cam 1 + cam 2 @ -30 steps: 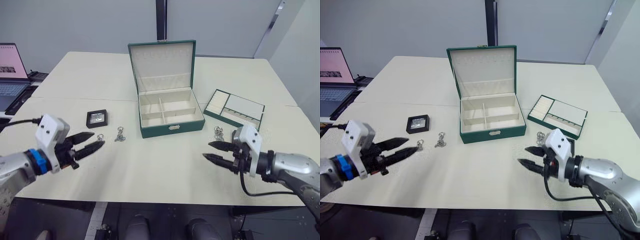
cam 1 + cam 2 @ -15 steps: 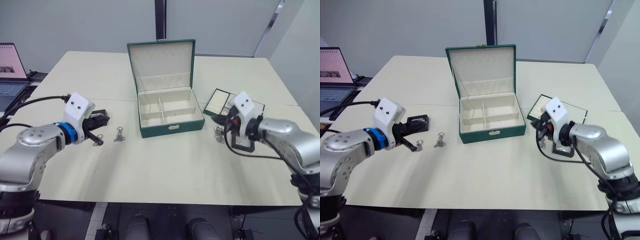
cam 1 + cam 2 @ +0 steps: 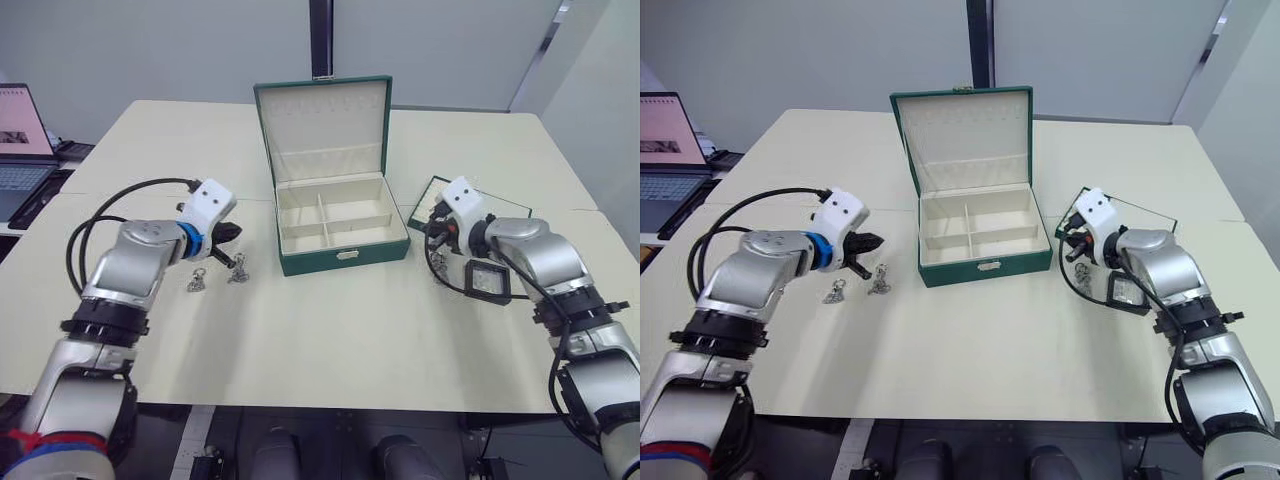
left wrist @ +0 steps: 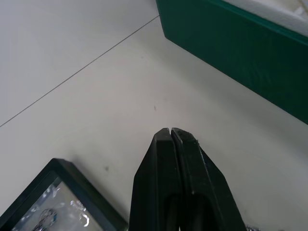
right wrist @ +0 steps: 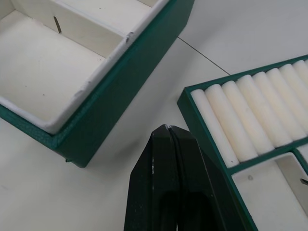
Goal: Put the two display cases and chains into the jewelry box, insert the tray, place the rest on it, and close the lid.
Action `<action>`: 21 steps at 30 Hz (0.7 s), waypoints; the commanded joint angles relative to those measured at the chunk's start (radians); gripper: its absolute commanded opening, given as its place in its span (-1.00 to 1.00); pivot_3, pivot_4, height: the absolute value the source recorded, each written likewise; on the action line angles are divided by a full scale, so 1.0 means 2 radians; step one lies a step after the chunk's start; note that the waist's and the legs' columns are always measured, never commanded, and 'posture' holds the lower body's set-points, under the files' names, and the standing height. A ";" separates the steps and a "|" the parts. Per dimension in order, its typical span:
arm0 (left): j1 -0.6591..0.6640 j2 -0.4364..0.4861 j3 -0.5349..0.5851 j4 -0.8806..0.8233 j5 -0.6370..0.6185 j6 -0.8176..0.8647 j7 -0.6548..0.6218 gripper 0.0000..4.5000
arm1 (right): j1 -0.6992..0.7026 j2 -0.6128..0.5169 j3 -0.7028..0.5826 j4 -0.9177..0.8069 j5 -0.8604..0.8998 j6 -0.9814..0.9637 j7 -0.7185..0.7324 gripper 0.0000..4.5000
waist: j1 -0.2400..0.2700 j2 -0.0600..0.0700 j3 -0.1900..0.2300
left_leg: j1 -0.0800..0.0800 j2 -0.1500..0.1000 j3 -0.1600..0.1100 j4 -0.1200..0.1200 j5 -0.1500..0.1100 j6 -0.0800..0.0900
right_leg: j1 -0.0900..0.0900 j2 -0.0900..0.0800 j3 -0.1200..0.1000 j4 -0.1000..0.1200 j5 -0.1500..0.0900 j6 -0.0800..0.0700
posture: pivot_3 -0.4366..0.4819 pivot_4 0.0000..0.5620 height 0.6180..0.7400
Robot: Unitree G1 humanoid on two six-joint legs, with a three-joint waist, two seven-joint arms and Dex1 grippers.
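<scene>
Both grippers, left (image 4: 171,132) and right (image 5: 167,129), fully closed, empty. Chains (image 3: 238,268): light, limp, slippery, so pinch the bunch. Display case (image 3: 489,282): rigid, grip frame edges.

No text, label, brand, number or sign can be read anywhere here. The laptop screen (image 3: 662,128) at the far left edge carries some lines and a small picture, but they are too small to make out. The jewelry box (image 3: 341,239), its raised lid (image 3: 322,128) and the tray (image 5: 250,120) are plain green and cream with no lettering.
</scene>
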State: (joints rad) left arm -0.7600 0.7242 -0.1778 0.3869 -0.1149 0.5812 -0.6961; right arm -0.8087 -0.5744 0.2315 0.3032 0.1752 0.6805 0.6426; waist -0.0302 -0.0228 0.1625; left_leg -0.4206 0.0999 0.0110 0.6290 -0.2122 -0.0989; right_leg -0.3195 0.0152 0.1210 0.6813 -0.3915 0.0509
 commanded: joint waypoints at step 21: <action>-0.077 -0.081 -0.003 0.133 0.073 -0.104 -0.042 -1.00 | 0.043 0.043 -0.017 -0.136 -0.019 0.064 0.007 -0.99 | 0.000 0.000 0.000 | 0.000 0.000 0.000 0.000 0.000 0.000 | 0.000 0.000 0.000 0.000 0.000 0.000 | -0.05 -0.47 0.77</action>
State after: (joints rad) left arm -0.8846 0.5657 -0.1918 0.6608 0.0241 0.3923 -0.7724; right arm -0.7218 -0.4955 0.2196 0.0985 0.1225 0.7955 0.6627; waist -0.0308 -0.0228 0.1624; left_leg -0.4210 0.1000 0.0104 0.6287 -0.2121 -0.0991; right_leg -0.3192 0.0151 0.1200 0.6821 -0.3914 0.0510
